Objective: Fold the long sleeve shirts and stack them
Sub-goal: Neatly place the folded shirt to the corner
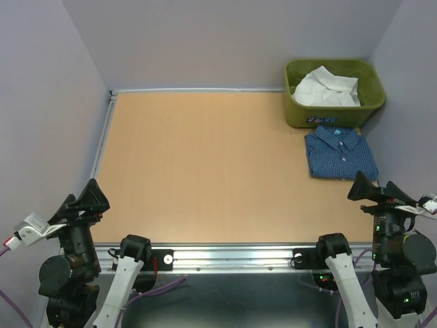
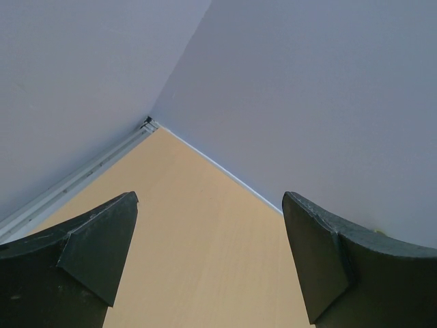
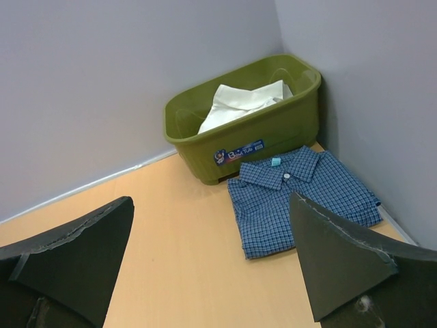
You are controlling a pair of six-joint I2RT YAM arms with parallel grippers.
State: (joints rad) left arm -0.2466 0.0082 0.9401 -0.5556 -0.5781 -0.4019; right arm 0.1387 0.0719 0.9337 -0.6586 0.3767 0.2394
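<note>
Left gripper (image 2: 210, 202): fingers spread wide, nothing between them. It sits raised at the near left corner of the table (image 1: 205, 164) and faces the far left corner, where two pale walls meet.

Right gripper (image 3: 210, 201): fingers likewise spread wide, holding nothing. It sits raised at the near right corner and faces the far right corner.

Blue shirt (image 1: 340, 156): fine check, collared, button-up. It is folded into a neat rectangle and lies flat on the table at the far right, with its collar toward the far side. It is just beside the near wall of the tub; whether the two touch cannot be told. Its right edge lies close to the right wall.

White shirt (image 1: 326, 87): plain and unfolded, lying bunched inside the tub. Part of it rises to about rim level.

Tub (image 1: 321, 117): olive-green plastic, rectangular with rounded corners, standing in the far right corner of the table. A small blue and white label (image 3: 239, 154) is on its near wall; the print is too small to read.

Table: light wood-coloured top with a metal rail along the near edge.
</note>
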